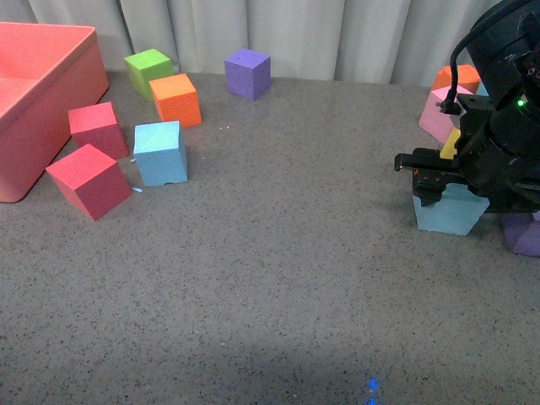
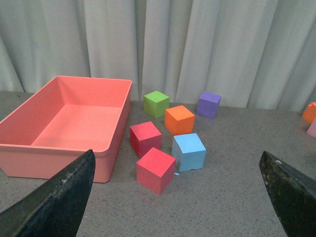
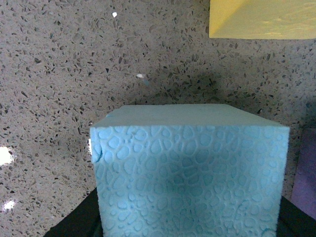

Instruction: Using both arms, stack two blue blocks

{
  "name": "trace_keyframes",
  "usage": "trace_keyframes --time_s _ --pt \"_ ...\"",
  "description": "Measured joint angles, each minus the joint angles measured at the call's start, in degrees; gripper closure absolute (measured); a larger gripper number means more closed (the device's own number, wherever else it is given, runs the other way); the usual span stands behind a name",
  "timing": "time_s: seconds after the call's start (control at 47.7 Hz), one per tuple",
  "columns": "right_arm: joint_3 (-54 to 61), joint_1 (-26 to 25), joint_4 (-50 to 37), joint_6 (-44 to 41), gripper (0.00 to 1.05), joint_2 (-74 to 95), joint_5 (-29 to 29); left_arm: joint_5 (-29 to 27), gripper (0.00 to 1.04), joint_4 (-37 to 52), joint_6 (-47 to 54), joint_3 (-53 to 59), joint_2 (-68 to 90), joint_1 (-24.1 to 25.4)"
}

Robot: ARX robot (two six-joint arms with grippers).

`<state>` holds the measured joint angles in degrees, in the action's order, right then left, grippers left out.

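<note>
Blue block [image 1: 450, 216] between right tool's closing fingers; bare tabletop [image 1: 287, 245] leftward.

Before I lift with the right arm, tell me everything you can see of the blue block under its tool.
The blue block is a light sky-blue foam cube with a matte, pebbled face and clean edges. It sits upright and seemingly flat on the speckled grey table, far right in the front view. The right tool straddles its top, a finger on either side; whether they touch it cannot be judged. A yellow block lies behind it and a purple block close beside it.
</note>
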<state>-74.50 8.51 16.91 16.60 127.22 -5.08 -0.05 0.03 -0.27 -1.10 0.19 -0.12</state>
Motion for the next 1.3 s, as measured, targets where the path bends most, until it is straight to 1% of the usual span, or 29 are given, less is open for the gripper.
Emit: trace_keyframes --time_s 0.063,0.189,0.377,0.524,0.691,0.796,0.943,1.131,1.152,1.257,1.278,1.299 --pt "-0.2 0.0 0.1 -0.2 0.54 0.0 0.2 0.0 0.07 0.0 0.0 0.0 0.0 0.0" --pt "-0.2 1.0 -0.4 -0.3 0.58 -0.7 1.8 0.0 0.07 0.0 0.0 0.0 0.0 0.0" --pt "-4.3 5.7 1.0 -0.3 0.59 -1.5 3.7 0.0 0.07 0.0 0.0 0.0 0.0 0.0" --pt "-9.9 9.2 3.2 -0.3 0.59 0.3 4.0 0.0 0.07 0.0 0.0 0.0 0.0 0.0" --pt "-18.0 13.5 6.7 -0.3 0.59 6.3 4.8 0.0 0.07 0.0 0.0 0.0 0.0 0.0" --pt "-21.6 14.6 8.4 -1.0 0.59 9.2 3.8 0.0 0.07 0.0 0.0 0.0 0.0 0.0" --pt "-26.4 15.9 11.2 -1.4 0.59 12.5 3.9 0.0 0.07 0.0 0.0 0.0 0.0 0.0" --pt "-29.2 16.3 13.0 -1.0 0.59 14.3 3.8 0.0 0.07 0.0 0.0 0.0 0.0 0.0" --pt "-29.3 16.3 13.1 -0.9 0.59 14.5 3.9 0.0 0.07 0.0 0.0 0.0 0.0 0.0" --pt "-29.1 16.3 12.4 0.1 0.4 14.6 4.1 0.0 0.07 0.0 0.0 0.0 0.0 0.0" --pt "-28.9 16.3 11.9 0.5 0.34 14.4 4.1 0.0 0.07 0.0 0.0 0.0 0.0 0.0" --pt "-28.8 16.3 11.7 0.6 0.33 14.3 4.1 0.0 0.07 0.0 0.0 0.0 0.0 0.0"
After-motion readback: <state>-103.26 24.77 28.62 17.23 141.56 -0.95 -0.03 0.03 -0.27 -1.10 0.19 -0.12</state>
